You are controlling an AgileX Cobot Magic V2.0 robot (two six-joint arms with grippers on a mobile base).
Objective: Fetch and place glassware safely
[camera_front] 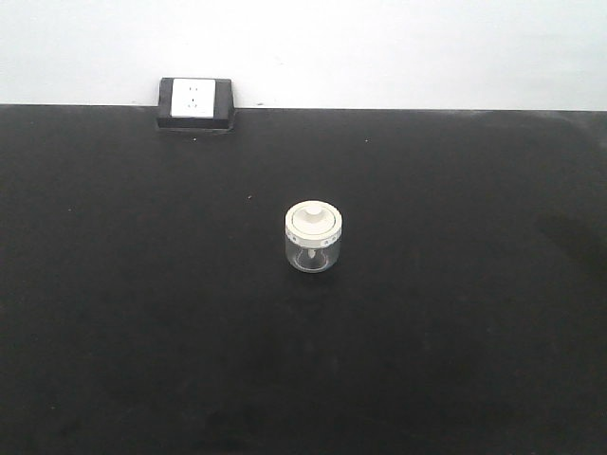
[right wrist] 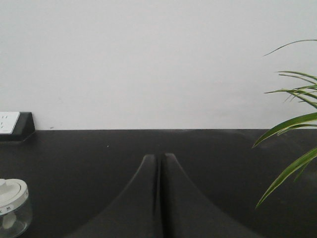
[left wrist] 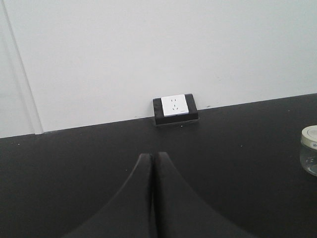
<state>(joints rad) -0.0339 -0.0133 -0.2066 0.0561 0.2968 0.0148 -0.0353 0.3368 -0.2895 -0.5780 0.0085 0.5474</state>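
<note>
The glassware (camera_front: 313,238), a squat clear jar with a cream-white knobbed lid, stands upright near the middle of the black table (camera_front: 455,313). The left wrist view catches the jar (left wrist: 310,154) at its right edge, cut off by the frame. In the right wrist view the jar (right wrist: 12,208) sits at the lower left corner. My left gripper (left wrist: 152,155) is shut with nothing in it, well left of the jar. My right gripper (right wrist: 159,156) is also shut and empty, to the jar's right. Neither gripper appears in the front view.
A white power socket in a black housing (camera_front: 195,102) sits at the table's back edge against the white wall. Green plant leaves (right wrist: 292,129) reach in from the right in the right wrist view.
</note>
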